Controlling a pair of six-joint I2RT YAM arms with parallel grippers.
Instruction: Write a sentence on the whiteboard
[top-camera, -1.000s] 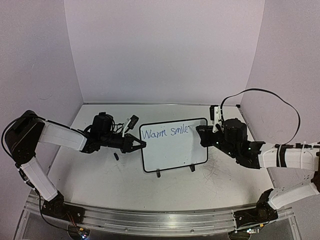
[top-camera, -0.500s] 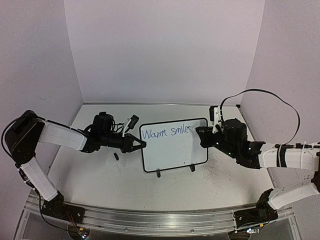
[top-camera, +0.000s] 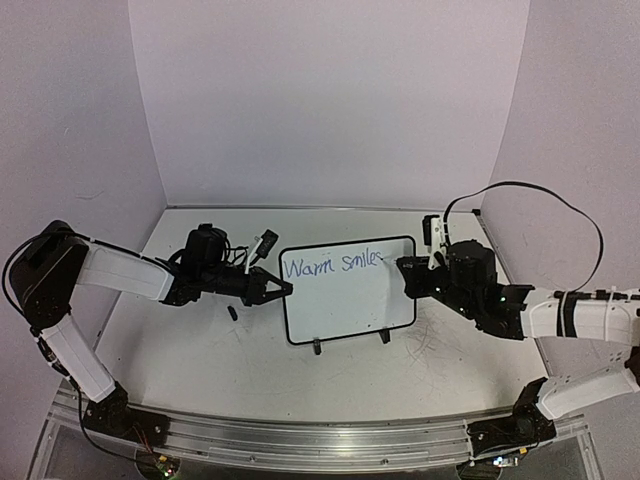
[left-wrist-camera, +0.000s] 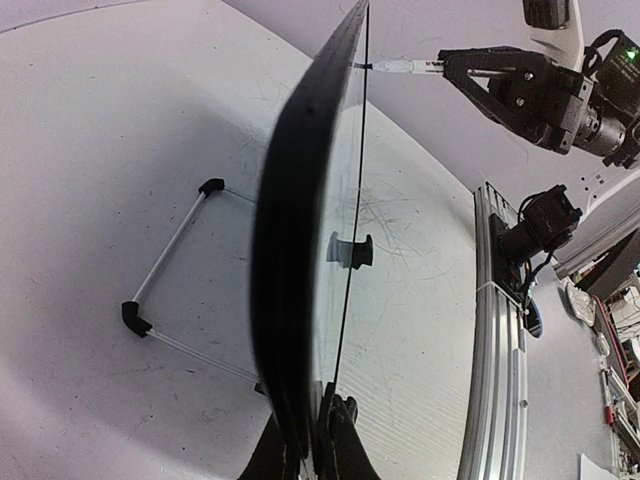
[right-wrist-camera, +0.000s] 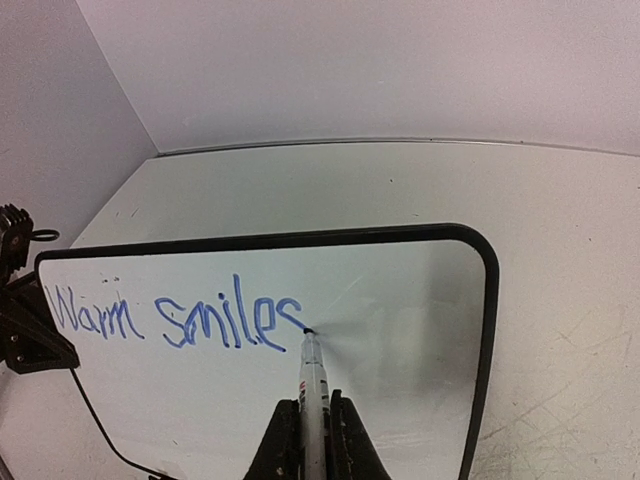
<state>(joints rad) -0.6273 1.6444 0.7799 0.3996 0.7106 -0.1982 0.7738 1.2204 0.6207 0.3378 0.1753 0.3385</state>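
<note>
The sentence (right-wrist-camera: 175, 318) on the whiteboard (top-camera: 350, 300) has gained a closing "s" and now reads "Warm smiles". The right hand (top-camera: 408, 272) has shifted slightly rightward, bringing the tip of its marker (right-wrist-camera: 312, 380) to just past the new letter.

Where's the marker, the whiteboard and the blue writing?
marker (right-wrist-camera: 313, 390), right wrist view, on its white barrel.
whiteboard (right-wrist-camera: 410, 330), right wrist view, on its bare white face.
blue writing (right-wrist-camera: 237, 318), right wrist view, on the word "smiles".
</note>
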